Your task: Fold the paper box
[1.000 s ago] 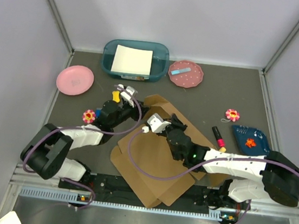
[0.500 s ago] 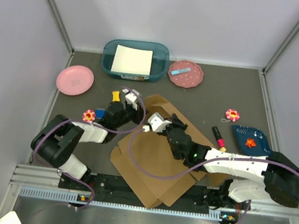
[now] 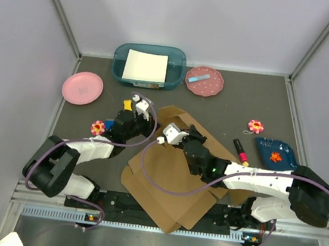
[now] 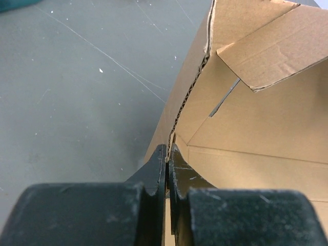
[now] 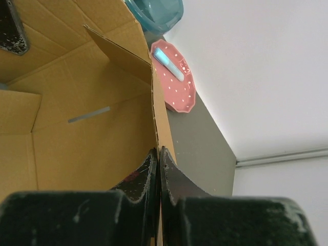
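Top external: one paper box [image 3: 176, 173]; left hand [image 4: 167, 154] and right hand [image 5: 158, 156] each clamp its wall.

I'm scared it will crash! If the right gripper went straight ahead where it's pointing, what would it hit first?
The paper box itself: the right gripper is shut on its upright wall, which runs straight ahead. Beyond that, probably the pink dotted plate, though depth is unclear.
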{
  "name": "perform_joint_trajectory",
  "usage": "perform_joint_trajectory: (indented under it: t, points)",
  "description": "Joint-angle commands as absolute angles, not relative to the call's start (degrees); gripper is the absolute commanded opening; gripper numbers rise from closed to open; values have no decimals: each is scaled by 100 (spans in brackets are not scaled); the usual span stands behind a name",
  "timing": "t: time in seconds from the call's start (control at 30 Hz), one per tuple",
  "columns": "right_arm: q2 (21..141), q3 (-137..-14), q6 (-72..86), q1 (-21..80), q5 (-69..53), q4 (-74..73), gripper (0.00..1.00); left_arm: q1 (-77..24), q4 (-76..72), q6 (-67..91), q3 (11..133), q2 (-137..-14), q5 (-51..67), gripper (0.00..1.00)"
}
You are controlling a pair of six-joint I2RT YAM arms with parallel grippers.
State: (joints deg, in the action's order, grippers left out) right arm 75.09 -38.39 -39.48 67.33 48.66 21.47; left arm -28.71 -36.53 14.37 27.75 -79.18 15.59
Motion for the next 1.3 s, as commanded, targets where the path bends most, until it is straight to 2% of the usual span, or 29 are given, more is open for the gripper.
perform_joint_trajectory:
  t: [0.0, 0.27, 0.53, 0.9, 1.27]
  points:
    - [7699, -3771, -3498, 6724, 4860, 1512, 0, -2865, -4061, 2117, 3269, -7436, 1626, 0]
    - [7664, -3771, -3656, 6767, 5054, 1679, 0, -2900, -3788, 3093, 3182, -7076, 1661, 0]
    - [7690, -3770, -3674, 6873, 5159, 1767, 0, -3348, -4042, 3164, 2559, -6794, 1275, 0]
    - [7664, -3718, -3867, 7048, 5247, 1767, 0, -4060, -4579, 3164, 2153, -7321, 783, 0]
    - [7866, -3402, -4297, 7488, 5528, 1898, 0, -4395, -4869, 3349, 2215, -8033, 791, 0]
